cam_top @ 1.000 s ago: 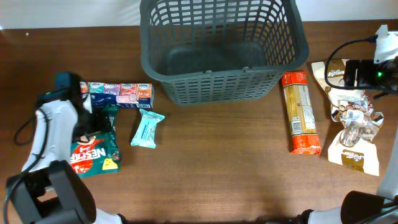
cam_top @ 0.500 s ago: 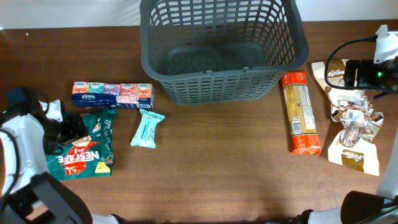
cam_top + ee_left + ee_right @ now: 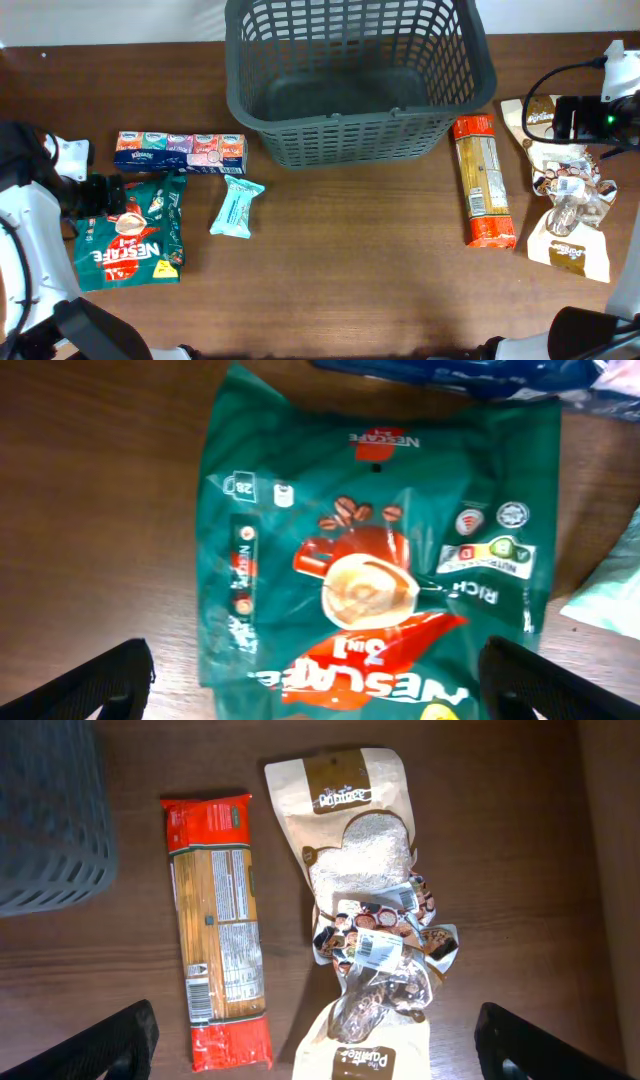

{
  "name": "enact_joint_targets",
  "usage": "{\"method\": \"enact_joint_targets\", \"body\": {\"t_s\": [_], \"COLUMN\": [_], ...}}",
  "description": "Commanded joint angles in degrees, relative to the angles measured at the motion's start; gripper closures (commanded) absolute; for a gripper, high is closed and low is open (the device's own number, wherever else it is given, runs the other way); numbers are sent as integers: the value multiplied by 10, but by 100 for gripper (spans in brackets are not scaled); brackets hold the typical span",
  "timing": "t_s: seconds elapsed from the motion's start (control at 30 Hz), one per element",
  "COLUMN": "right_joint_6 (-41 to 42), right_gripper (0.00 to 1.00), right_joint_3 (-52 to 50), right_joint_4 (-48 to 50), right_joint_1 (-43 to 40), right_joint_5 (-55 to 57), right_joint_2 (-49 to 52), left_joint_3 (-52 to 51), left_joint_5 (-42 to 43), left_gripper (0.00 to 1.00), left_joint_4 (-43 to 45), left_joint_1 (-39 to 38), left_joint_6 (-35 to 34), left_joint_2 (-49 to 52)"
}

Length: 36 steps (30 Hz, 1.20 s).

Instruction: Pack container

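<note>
Container (image 3: 345,140), a dark grey slotted basket, stands upright at top centre of the overhead frame, on the wooden table (image 3: 350,280). Left gripper (image 3: 320,685): jaws spread wide, gripping nothing, poised over the green Nescafé bag (image 3: 370,550), which lies flat at left of frame. Right gripper (image 3: 325,1045): jaws equally wide, nothing held, above the pasta packet (image 3: 215,930) and the tan pouches (image 3: 360,830) at the right edge.

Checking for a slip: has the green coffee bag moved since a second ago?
Yes. The coffee bag has shifted left, away from the teal snack bar, which has stayed put.
</note>
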Motion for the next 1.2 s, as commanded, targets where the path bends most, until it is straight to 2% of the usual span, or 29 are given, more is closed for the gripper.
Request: {"method": "enact_joint_targets", "body": {"t_s": [0.0, 0.17, 0.3, 0.5, 0.9, 1.1, 1.17], "right_joint_6": [-4, -4, -4, -4, -4, -4, -4], "right_gripper": [1, 1, 1, 1, 1, 1, 1], "right_joint_3": [12, 12, 12, 12, 12, 12, 12], "right_joint_4": [0, 0, 0, 0, 0, 0, 0], "right_joint_1": [0, -1, 0, -1, -1, -1, -1], "right_joint_5": [-7, -7, -7, -7, -7, -7, -7], "right_joint_2": [0, 0, 1, 0, 0, 0, 0], "left_joint_3": [8, 8, 8, 8, 8, 8, 8], "left_joint_5": [22, 110, 114, 103, 106, 170, 180], "left_gripper": [0, 0, 3, 4, 9, 11, 17], "left_joint_4": [-3, -9, -25, -26, 15, 25, 24], "left_joint_1": [37, 108, 138, 141, 141, 140, 137], "left_joint_6": [18, 37, 85, 111, 118, 134, 134], "left_joint_2": [1, 19, 32, 80, 207, 249, 263]}}
